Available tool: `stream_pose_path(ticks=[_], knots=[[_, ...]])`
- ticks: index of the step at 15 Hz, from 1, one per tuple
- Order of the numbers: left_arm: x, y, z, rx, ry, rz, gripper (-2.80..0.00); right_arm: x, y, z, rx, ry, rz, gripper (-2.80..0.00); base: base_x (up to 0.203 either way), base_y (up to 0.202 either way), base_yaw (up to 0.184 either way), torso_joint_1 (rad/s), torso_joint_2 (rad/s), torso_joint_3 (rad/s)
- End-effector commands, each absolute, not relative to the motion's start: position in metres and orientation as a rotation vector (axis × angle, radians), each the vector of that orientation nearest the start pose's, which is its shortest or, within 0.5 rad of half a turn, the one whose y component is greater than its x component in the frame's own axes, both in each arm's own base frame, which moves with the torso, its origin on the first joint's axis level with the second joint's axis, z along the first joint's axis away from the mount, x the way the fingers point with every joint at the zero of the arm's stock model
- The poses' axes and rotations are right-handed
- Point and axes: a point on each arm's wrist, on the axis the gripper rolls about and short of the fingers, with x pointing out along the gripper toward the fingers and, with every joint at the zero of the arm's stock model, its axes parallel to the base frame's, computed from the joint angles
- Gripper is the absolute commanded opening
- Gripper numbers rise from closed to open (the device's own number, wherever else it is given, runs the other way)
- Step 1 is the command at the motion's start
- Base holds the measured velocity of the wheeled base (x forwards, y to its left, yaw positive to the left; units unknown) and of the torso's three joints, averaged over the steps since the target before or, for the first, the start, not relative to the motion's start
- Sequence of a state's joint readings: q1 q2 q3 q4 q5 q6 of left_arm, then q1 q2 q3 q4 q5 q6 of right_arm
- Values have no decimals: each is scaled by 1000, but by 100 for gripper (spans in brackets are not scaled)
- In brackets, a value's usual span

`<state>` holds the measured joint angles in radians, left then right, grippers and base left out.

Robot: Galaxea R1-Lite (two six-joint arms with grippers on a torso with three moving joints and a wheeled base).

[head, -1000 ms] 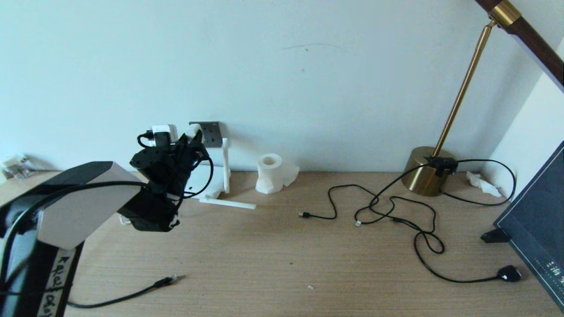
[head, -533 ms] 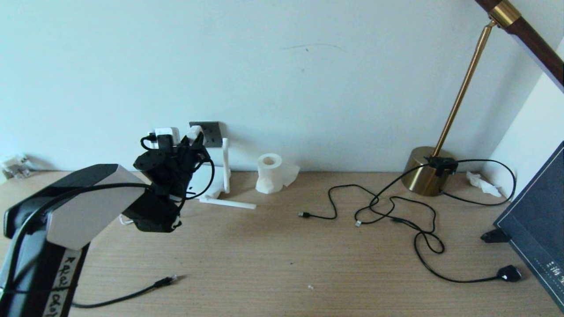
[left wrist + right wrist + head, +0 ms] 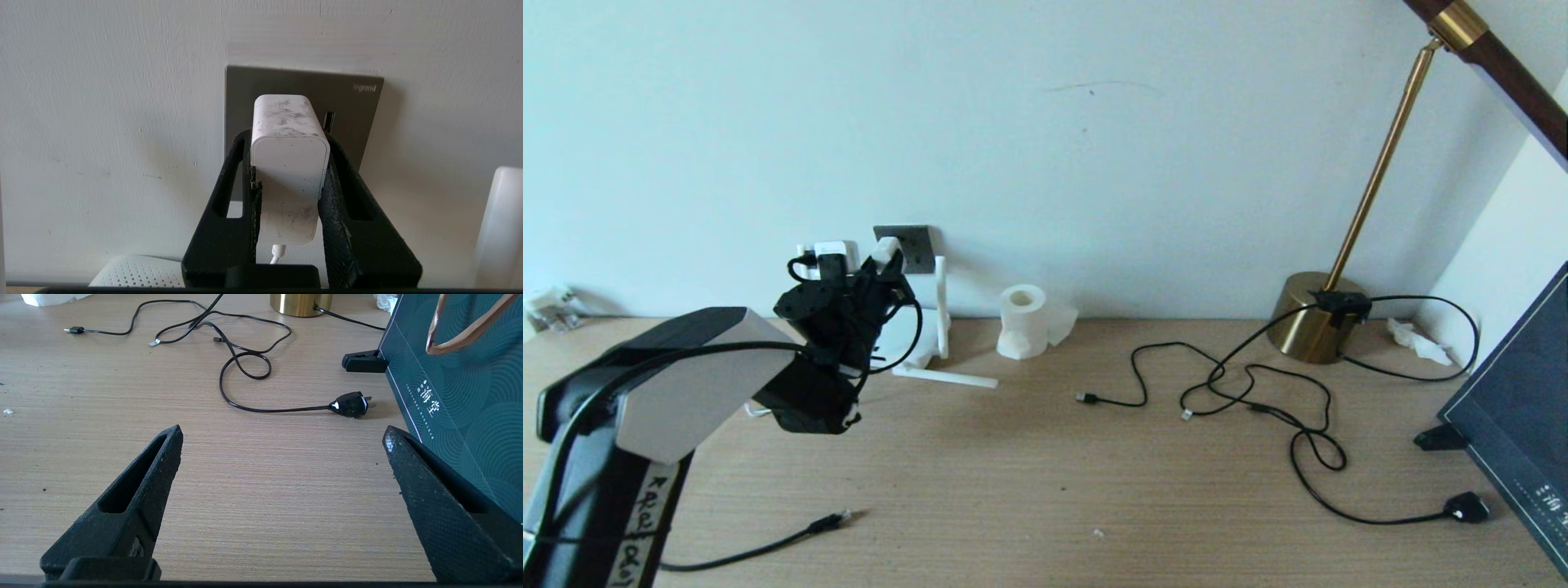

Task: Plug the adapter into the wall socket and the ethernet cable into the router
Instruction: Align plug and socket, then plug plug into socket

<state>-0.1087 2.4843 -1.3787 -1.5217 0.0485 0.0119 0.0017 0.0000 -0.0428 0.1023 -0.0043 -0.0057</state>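
Head view: over the last second the left gripper, left of centre, has held the adapter at the wall socket, barely moving; seating probably incomplete, contact hidden. Left wrist view: fingers clamped on the adapter, centred against the socket plate. Right wrist view: right gripper idle over the counter, fingers wide apart.
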Motion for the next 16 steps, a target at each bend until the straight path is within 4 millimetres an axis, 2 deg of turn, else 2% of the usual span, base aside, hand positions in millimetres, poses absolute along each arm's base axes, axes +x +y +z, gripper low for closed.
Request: stream_pose_path(ticks=[1,6,16], knots=[[474,-51,104,-21,-423,-56,-280,-26,0,77,-6,61,-2,0,0,0,0,0,0,0],[470,-50,96,-19,-390,-57,-280,-26,0,77,-6,61,-3,0,0,0,0,0,0,0],[470,-53,102,-18,-406,-66,-280,-26,0,77,-6,60,-3,0,0,0,0,0,0,0]])
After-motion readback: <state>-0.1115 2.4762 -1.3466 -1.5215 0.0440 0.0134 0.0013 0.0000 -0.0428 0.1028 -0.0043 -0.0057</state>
